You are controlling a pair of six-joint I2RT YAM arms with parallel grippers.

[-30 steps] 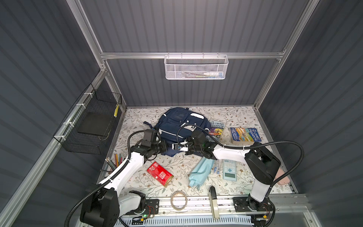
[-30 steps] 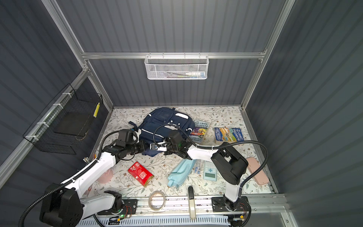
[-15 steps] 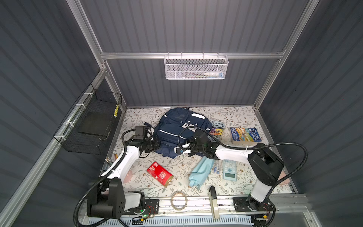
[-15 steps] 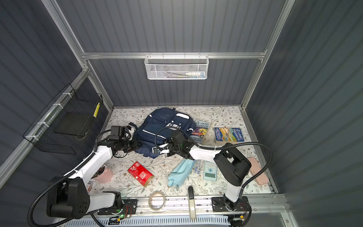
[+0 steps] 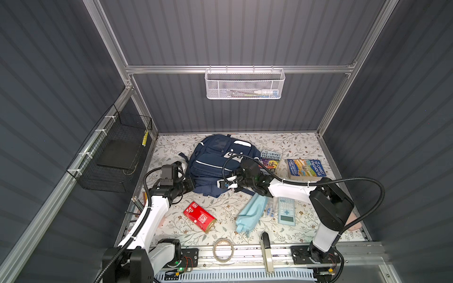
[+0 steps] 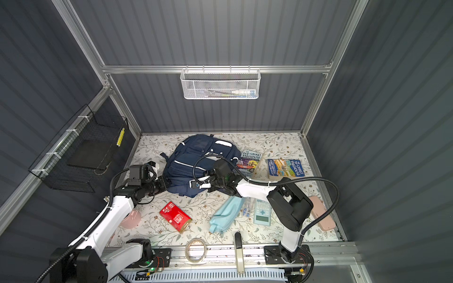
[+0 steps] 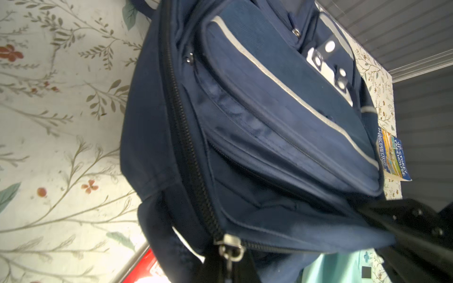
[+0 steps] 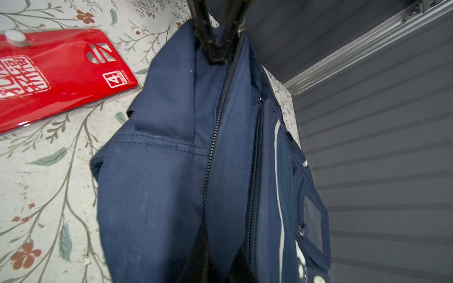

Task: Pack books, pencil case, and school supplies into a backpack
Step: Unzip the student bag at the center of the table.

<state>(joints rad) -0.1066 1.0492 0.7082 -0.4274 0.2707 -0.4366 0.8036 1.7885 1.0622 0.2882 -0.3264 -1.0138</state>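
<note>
The backpack [image 5: 215,159] is laid on the table [image 5: 169,147], its inside hidden. Both arms are stretched low to its near edge. The left gripper [image 5: 191,183] is closed on the zip pull [image 7: 229,250], and the right gripper [image 8: 217,58] is pinched on the fabric. Books [image 5: 270,159], pencil case [image 5: 250,213] and calculator [image 5: 286,210] are laid outside.

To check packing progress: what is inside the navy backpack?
No contents show; fabric covers the interior of the backpack. Both books, pencil case, calculator and red pack lie outside it on the table.
</note>
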